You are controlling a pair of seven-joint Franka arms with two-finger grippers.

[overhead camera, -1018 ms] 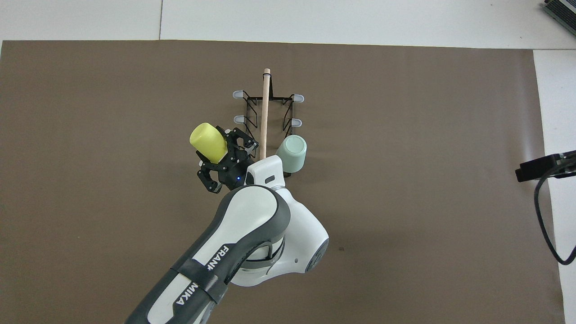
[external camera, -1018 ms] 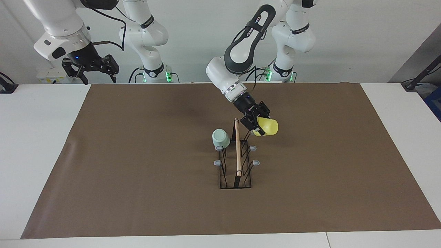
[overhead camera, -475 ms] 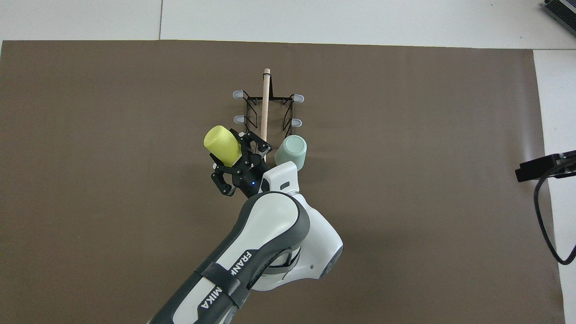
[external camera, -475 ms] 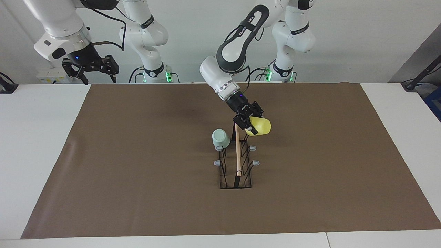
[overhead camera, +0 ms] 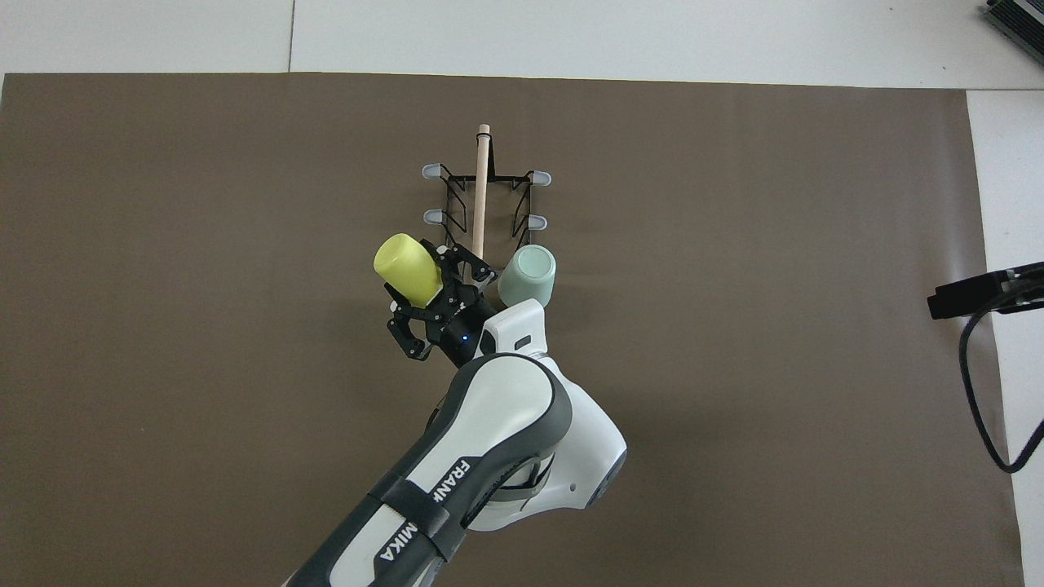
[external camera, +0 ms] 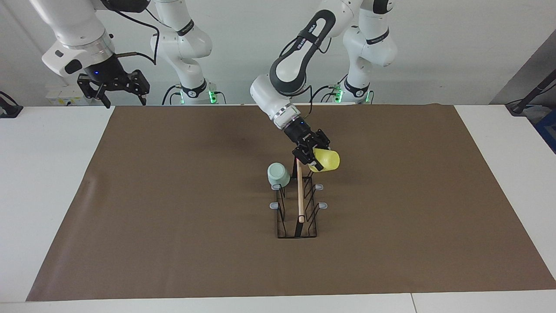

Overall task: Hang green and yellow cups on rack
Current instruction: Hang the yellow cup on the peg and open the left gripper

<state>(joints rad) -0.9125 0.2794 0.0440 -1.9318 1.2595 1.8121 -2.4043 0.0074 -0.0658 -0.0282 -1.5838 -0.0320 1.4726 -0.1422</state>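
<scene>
The black wire rack [external camera: 299, 204] with a wooden rod on top stands mid-table; it also shows in the overhead view [overhead camera: 480, 196]. The pale green cup [external camera: 278, 174] hangs upside down on the rack's peg nearest the robots, on the right arm's side; the overhead view shows it too [overhead camera: 528, 278]. My left gripper [external camera: 313, 160] is shut on the yellow cup [external camera: 326, 160], held tilted over the rack's end nearest the robots, on the left arm's side. Both show in the overhead view, the gripper [overhead camera: 440, 277] and the cup [overhead camera: 408, 267]. My right gripper [external camera: 124, 98] waits open above the table's corner.
A brown mat [external camera: 173, 226] covers most of the white table [external camera: 43, 182]. Several grey-tipped pegs [external camera: 322, 205] of the rack are bare. The left arm's body [overhead camera: 506, 440] hangs over the mat between the rack and the robots.
My left gripper has carried the yellow cup toward the rack's rod, closing the gap to the rack's end nearest the robots. The green cup, rack and right arm have not moved.
</scene>
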